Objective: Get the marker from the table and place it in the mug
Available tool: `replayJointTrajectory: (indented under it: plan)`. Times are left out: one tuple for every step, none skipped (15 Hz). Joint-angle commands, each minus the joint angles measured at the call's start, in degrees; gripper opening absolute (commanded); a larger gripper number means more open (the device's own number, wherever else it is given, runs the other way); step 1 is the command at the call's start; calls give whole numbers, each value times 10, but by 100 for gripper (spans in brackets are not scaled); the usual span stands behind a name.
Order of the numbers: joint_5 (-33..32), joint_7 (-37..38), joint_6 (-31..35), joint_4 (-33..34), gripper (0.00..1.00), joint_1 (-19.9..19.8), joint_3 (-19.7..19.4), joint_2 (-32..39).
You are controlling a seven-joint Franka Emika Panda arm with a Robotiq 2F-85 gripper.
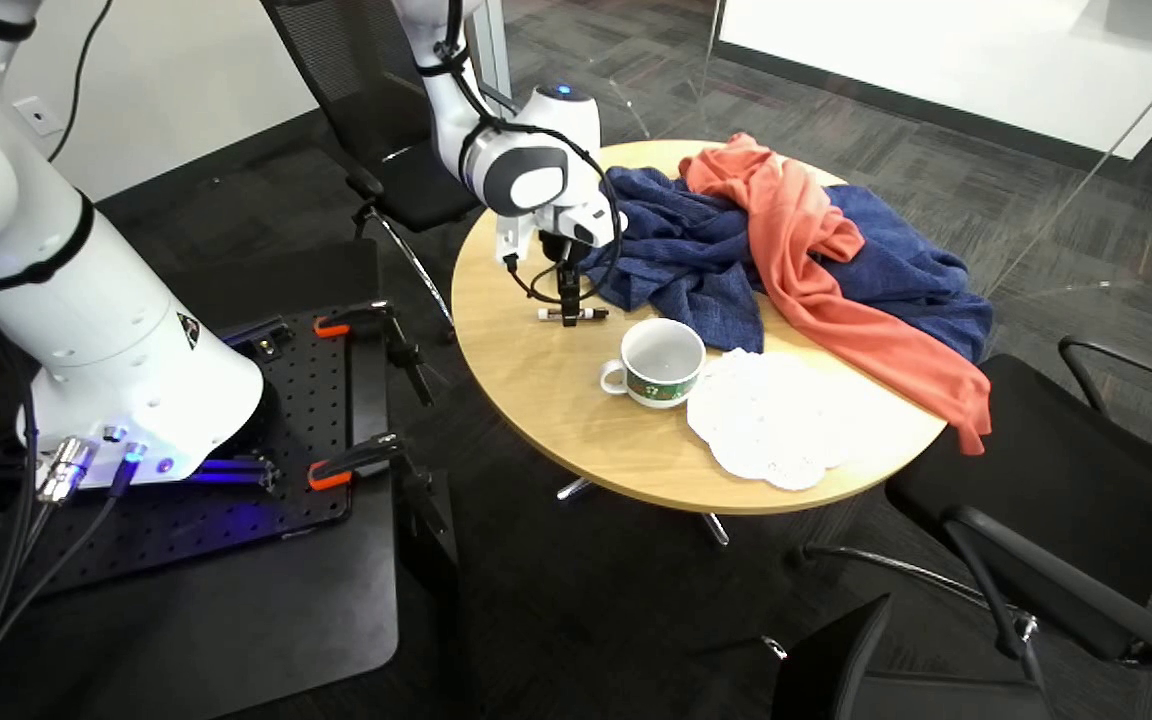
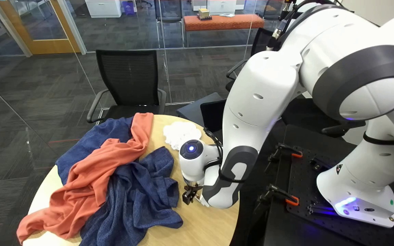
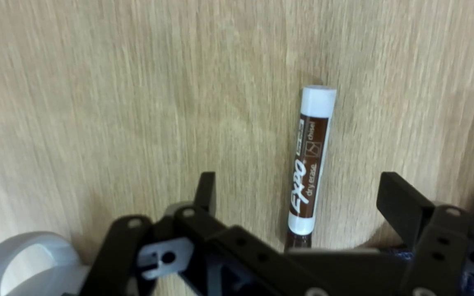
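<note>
Far left in an exterior view: white robot arm [image 1: 126,300], base on a black perforated plate [image 1: 316,390], two black clamps [image 1: 361,460] with orange ends at its edge. Next right, farther back, a black mesh-back chair [image 1: 346,80]. Then the round worktop [image 1: 516,370], light tan wood, silver feet [image 1: 576,489] showing below. Arm reaches over its left part, fingers [image 3: 207,191] pointing down. Wrist view has the fingers spread well apart, one to each side of a brown-labelled Expo dry-erase marker [image 3: 312,164], a strip of wood visible between it and either finger. Marker lies flat on the worktop, white end left and dark cap right in the exterior view; cap partly hidden in the wrist view. Whether the fingers touch the wood, cannot tell. Just right of the marker, nearer the camera, a squat white mug [image 1: 661,368] stands upright, green patterned band on its side, handle to the left. Right of the mug, a white scalloped doily [image 1: 766,420] lies flat; contact between the two uncertain. Behind these, a crumpled navy cloth [image 1: 681,265]; a coral cloth [image 1: 796,270] crosses over it, its right end hanging past the worktop's edge. Far right, a black armchair [image 1: 1046,450], just beside the worktop.
</note>
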Motion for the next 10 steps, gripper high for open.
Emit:
replayJointTrajectory:
  plan:
    - [16,-2,2,27,100,4,-9,22]
    - [17,-2,1,32,100,4,-10,26]
    - [19,-2,0,38,100,4,-11,30]
    - [21,-1,-1,43,100,5,-13,34]
    - [23,1,-2,47,100,6,-16,38]
    - [24,3,-2,52,75,9,-20,42]
    - [25,3,-2,55,74,10,-21,44]
    - [26,3,-3,58,66,10,-24,47]
    - [27,3,-4,61,59,10,-24,49]
    - [28,4,-4,63,51,10,-25,50]
